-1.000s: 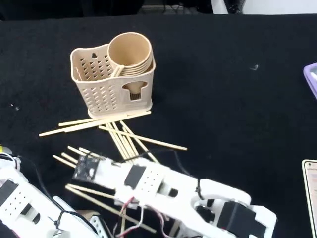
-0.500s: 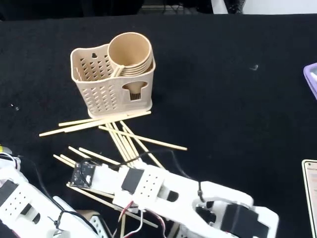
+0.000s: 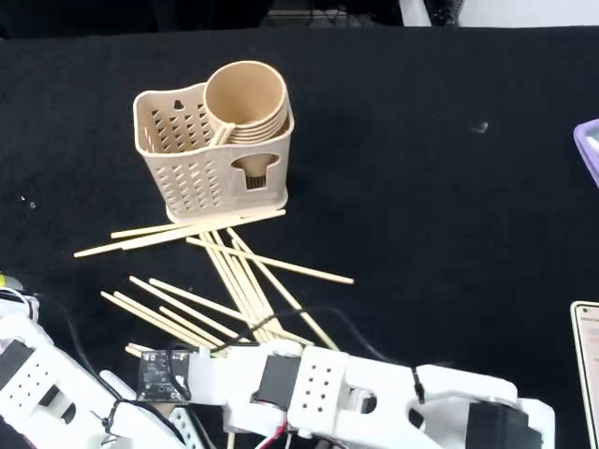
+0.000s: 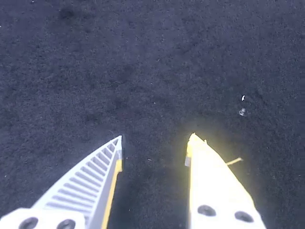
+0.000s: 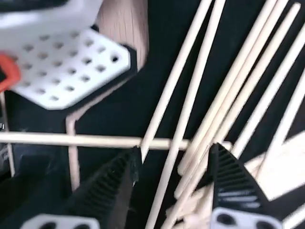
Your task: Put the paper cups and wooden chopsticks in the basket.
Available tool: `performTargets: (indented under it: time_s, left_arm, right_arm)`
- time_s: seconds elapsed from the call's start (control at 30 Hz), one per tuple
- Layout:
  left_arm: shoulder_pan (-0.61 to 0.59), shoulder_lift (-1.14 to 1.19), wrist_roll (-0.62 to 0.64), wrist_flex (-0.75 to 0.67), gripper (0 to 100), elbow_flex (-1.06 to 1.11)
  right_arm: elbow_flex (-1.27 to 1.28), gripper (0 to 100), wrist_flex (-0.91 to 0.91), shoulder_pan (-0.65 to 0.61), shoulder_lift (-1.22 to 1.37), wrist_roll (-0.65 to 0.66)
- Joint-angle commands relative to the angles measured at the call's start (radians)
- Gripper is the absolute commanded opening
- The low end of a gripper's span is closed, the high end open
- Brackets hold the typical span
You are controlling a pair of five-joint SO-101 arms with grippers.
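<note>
Leftmost, at the near corner of the black surface (image 3: 449, 215), white left arm (image 3: 33, 388), sitting low. From its wrist: left fingers (image 4: 93, 183) parted over bare cloth, gripping nothing. Further along and farther back, upright beige basket (image 3: 197, 178), with a stack of cups (image 3: 245, 94) standing in its right-hand compartment. Just in front of the basket and fanning toward the near edge, loose chopsticks (image 3: 239, 267) flat on the surface, a few touching the basket's foot, several crossing one another. Nearer still, right arm (image 3: 346, 402) stretched low along the near edge, wrist end pointing left, beside the nearest sticks. From its wrist: right fingers (image 5: 228, 176) open, straddling several chopsticks without clamping any, one stick lying crosswise just beyond the tips. Far right, at the edge, a purple object (image 3: 588, 150) and a card (image 3: 587, 346), both cut off.
</note>
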Motion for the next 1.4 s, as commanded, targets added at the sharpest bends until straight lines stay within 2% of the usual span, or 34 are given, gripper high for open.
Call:
performTargets:
  time_s: [0.0,0.07,0.3,0.4,0.53,0.8,0.93,1.03,1.37]
  left_arm:
    - [-0.002,-0.008,0.005,-0.003,22,-0.068]
    - [-0.002,-0.008,0.005,-0.003,22,-0.068]
    - [-0.004,-0.008,0.005,-0.003,22,-0.068]
    - [-0.005,-0.008,0.005,-0.003,22,-0.068]
    - [-0.002,-0.008,0.009,0.002,22,-0.070]
    - [0.005,-0.008,0.011,0.002,22,-0.070]
    - [0.005,-0.008,0.011,0.000,22,-0.070]
    - [0.005,-0.008,0.011,-0.002,22,-0.068]
    - [0.005,-0.008,0.011,-0.003,22,-0.068]
  right_arm:
    - [0.031,23.1,-0.094,-0.048,0.102,0.012]
    - [0.028,23.1,-0.135,-0.043,0.171,0.012]
    - [-0.088,22.7,-0.109,0.002,0.325,0.012]
    - [-0.114,21.6,-0.103,0.068,0.358,0.012]
    - [-0.122,15.2,-0.101,0.170,0.367,0.018]
    - [-0.168,14.2,-0.101,0.365,0.367,0.021]
    - [-0.202,4.7,-0.101,0.408,0.367,0.025]
    - [-0.223,1.1,-0.095,0.439,0.367,0.097]
    - [-0.380,1.1,0.147,0.594,0.303,0.121]
